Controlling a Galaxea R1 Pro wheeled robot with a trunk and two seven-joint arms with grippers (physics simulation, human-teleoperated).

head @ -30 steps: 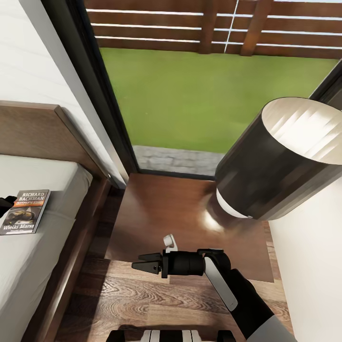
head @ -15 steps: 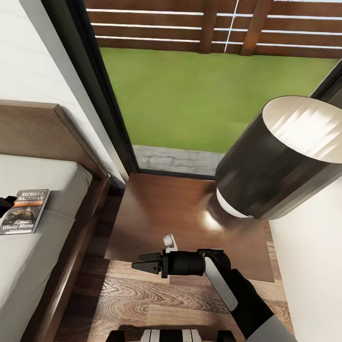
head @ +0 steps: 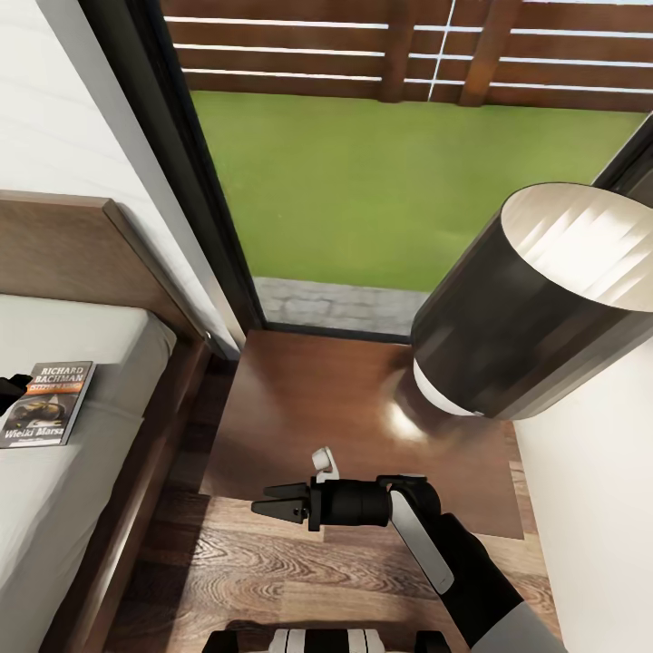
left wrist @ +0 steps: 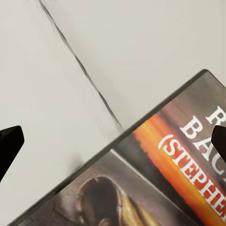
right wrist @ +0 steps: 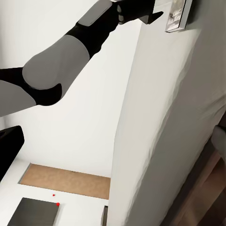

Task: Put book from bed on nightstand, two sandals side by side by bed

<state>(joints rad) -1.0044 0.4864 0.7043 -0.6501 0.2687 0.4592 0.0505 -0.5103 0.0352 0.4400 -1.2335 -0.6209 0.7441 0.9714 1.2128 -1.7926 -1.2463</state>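
Observation:
The book (head: 47, 404) lies flat on the bed's pale mattress (head: 54, 508), close to the headboard (head: 63, 254). Its dark cover with the orange band (left wrist: 179, 155) runs under my left gripper (left wrist: 113, 141). That gripper hovers just over the book, open, with its two dark fingertips (left wrist: 9, 146) far apart. My left arm (right wrist: 89, 28) reaches over the bed to the book (right wrist: 176, 16). My right gripper (head: 275, 501) is open and holds nothing. It hangs above the floor at the front edge of the nightstand (head: 336, 408) and points toward the bed. The sandals are out of view.
A large dark lamp shade (head: 535, 299) stands over the nightstand's right half. The bed's wooden side rail (head: 136, 508) runs between the mattress and a narrow strip of plank floor (head: 299, 580). A dark-framed window (head: 390, 181) is behind, and a white wall (head: 599, 508) is at the right.

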